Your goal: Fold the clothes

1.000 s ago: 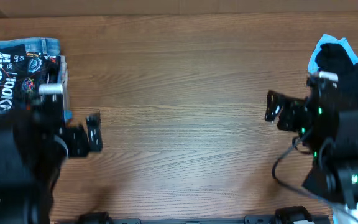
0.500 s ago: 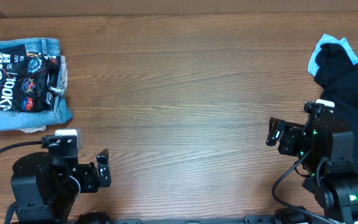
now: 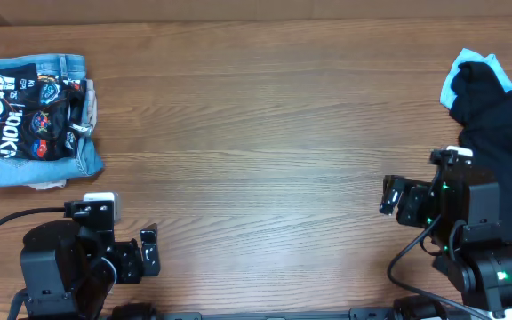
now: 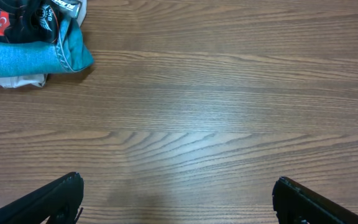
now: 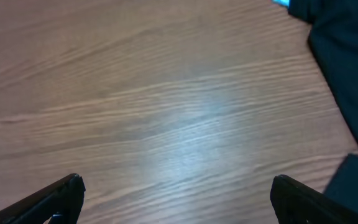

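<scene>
Black synthetic knit with thin orange lines and white lettering: the jersey (image 3: 23,111) lies at the far left of the table (image 3: 265,116), bundled into a compact packet on top of the light-blue jeans (image 3: 65,67), whose denim edge shows around it. We judge it light, soft and limp, probably a little slippery, so it will sag and slide rather than hold a crease. Nothing about it looks fragile.

To handle it we would pinch an outer edge or corner of the packet, shallow enough to catch the jersey alone and not the denim beneath. We cannot tell whether hems or sleeves lie outermost.

The left gripper (image 3: 149,252) hovers near the front edge, well apart from the jersey, jaws spread wide and empty — its wrist view shows only bare wood between them. The right gripper (image 3: 392,196) stands equally wide and empty, near the black garment (image 3: 505,124) and the light-blue garment (image 3: 462,76) heaped at the right.
</scene>
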You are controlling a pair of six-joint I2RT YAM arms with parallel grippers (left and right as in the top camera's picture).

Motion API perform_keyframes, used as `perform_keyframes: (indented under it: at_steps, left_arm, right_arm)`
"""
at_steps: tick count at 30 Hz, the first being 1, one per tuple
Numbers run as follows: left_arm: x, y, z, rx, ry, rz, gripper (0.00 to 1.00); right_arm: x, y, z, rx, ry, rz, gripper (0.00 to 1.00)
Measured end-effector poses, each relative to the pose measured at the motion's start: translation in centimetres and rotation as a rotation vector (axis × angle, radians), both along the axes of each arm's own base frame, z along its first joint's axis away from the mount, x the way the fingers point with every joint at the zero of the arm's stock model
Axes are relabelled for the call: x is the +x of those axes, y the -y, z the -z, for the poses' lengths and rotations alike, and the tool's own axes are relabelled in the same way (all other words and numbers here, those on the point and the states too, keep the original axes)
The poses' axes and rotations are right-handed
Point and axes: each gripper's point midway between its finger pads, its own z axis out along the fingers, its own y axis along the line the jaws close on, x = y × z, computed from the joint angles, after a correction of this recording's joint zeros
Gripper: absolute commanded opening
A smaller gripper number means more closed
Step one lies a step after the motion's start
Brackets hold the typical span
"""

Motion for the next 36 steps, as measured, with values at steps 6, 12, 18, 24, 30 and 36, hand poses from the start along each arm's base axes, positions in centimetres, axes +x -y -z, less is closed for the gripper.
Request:
perform_keyframes:
  at_steps: [6,12,18,24,30,36]
  left_arm:
    - [0.0,0.0,0.0,0.000,-0.002,0.000,1.00]
    - [0.0,0.0,0.1,0.000,-0.003,0.000,1.00]
    - [0.0,0.0,0.1,0.000,-0.005,0.000,1.00]
    - [0.0,0.0,0.1,0.000,-0.005,0.000,1.00]
    - [0.0,0.0,0.1,0.000,-0.005,0.000,1.00]
    - [0.0,0.0,0.1,0.000,-0.005,0.000,1.00]
  right_arm:
    - [1.2,-0.4,-2.6,-0.010,0.206,-0.050,1.00]
    - [0.9,-1.0,-5.1,-0.049,0.545,-0.136,1.00]
    - [0.9,-1.4,-4.3,-0.057,0.778,-0.159,1.00]
    - [1.1,-1.6,-3.5,-0.055,0.946,-0.166,1.00]
    - [1.2,-0.8,-2.0,-0.088,0.993,-0.151,1.00]
    - [1.8,-1.0,1.8,-0.111,0.900,-0.184,1.00]
